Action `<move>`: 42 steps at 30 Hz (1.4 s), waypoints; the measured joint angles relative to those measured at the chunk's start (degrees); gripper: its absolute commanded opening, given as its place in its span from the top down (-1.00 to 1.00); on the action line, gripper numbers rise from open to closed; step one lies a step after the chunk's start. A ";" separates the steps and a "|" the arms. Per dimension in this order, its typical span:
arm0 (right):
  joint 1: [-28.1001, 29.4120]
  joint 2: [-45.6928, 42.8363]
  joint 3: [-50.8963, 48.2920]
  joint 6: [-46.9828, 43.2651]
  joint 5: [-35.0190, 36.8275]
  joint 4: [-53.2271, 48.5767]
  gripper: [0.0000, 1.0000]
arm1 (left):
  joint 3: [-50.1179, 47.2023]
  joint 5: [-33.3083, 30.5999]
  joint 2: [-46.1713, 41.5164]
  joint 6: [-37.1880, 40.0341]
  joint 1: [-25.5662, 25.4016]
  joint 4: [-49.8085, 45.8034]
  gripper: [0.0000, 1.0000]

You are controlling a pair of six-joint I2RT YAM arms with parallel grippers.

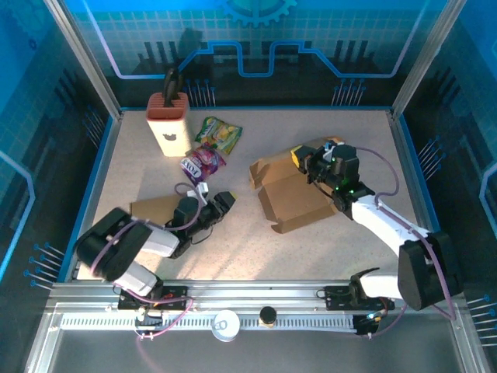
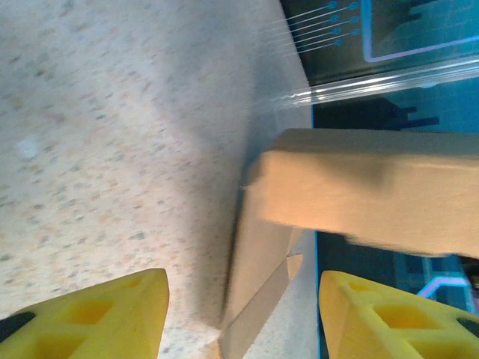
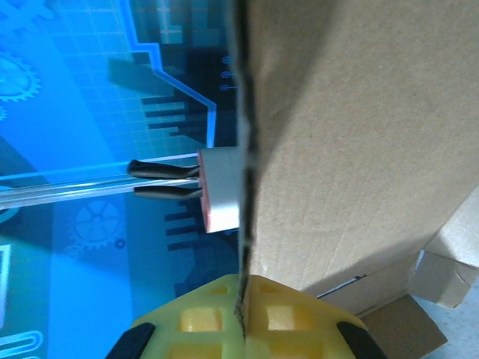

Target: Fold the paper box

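the paper box lies mostly flat on the table, right of centre, with its far right flap lifted. the right gripper is clenched on the edge of that flap; in the right wrist view the cardboard edge runs straight down between its yellow fingers. the left gripper moves above the table just left of the box, jaws apart and holding nothing. its wrist view looks along the tabletop at the near side of the box, with a raised panel ahead

the step in hand looks like raising a wall while the other arm steadies the sheet. to do it well, the right arm should turn the flap about its crease rather than pull it, since a pull would likely drag the light sheet across the table. the left gripper would help most by pressing or pinching the near left edge so the base does not slide. it should come in level with the table and not shove the box rightward. the snack bags and the knife block stand well apart at the far left, out of the way
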 measured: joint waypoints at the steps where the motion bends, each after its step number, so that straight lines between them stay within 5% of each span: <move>1: 0.07 0.72 -0.28 -0.46 -0.15 0.26 1.00 | 1.36 -0.44 -3.26 1.42 0.00 -4.66 -0.16; 8: 0.50 6.60 -1.97 -2.12 -2.49 4.52 1.00 | 13.84 -2.27 -11.39 16.11 0.42 -31.45 -0.09; 16: 0.48 9.31 -2.05 -4.44 -4.83 5.40 1.00 | 19.41 -2.23 -7.65 30.84 3.96 -45.77 -0.05; 42: 0.44 14.05 -0.52 -7.43 -9.07 8.48 1.00 | 25.24 3.41 3.13 56.59 4.13 -46.62 -0.14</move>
